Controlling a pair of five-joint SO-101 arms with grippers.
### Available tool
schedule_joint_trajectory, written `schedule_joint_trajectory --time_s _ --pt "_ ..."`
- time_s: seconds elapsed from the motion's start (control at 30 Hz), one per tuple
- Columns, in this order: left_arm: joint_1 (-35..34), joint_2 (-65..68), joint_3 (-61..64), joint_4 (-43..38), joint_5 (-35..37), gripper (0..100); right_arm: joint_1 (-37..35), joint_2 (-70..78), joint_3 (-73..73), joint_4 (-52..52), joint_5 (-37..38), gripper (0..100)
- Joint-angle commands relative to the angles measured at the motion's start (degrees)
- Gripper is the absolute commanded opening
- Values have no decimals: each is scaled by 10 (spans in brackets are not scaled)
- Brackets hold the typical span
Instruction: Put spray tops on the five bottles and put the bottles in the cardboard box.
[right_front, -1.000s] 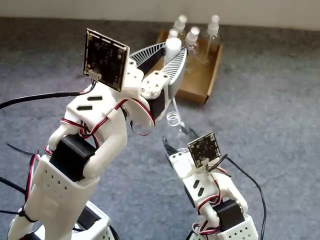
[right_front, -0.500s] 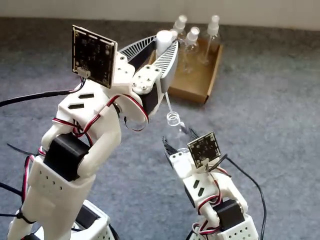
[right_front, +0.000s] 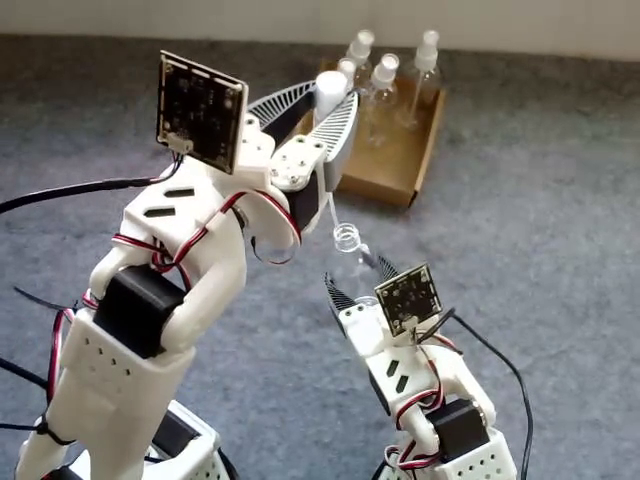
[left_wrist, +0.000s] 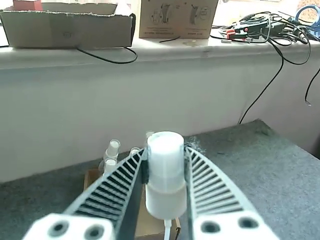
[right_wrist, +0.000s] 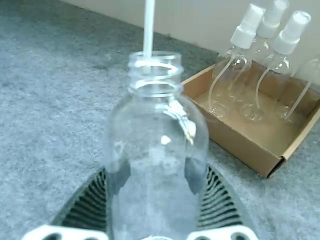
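Left gripper (left_wrist: 166, 150): fingers closed narrow on the white spray top (left_wrist: 165, 175), held high with the cap up.

The dip tube (right_front: 329, 205) hangs below it. Its long axis is near vertical, running from 12 toward 5 o'clock in the high view. The lower end sits at the mouth of the open bottle (right_front: 350, 255), seemingly just inside.

Right gripper (right_wrist: 156, 172): clasped round that clear bottle, neck up, long axis vertical.

Cardboard box (right_wrist: 235, 145): near, at 1 o'clock of the bottle, with capped bottles (right_wrist: 243, 35) standing in it.

Step, as we judge it: seating the top. We would lower it straight along the bottle's axis and keep the tube off the rim. The bottle should be gripped firm before the collar is twisted home.
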Motion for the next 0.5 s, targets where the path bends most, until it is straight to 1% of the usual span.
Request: schedule_joint_trajectory --time_s 0.0,0.27,0.4,0.47 --pt "3 -8 8 -1 7 4 6 -5 -29 1 -3 5" --pt "54 -13 47 -1 9 4 7 -5 -45 0 -4 5" --pt "51 -9 49 2 68 4 9 -5 -88 0 -6 5" --pt "51 -13 59 2 71 4 10 -4 -116 0 -22 5"
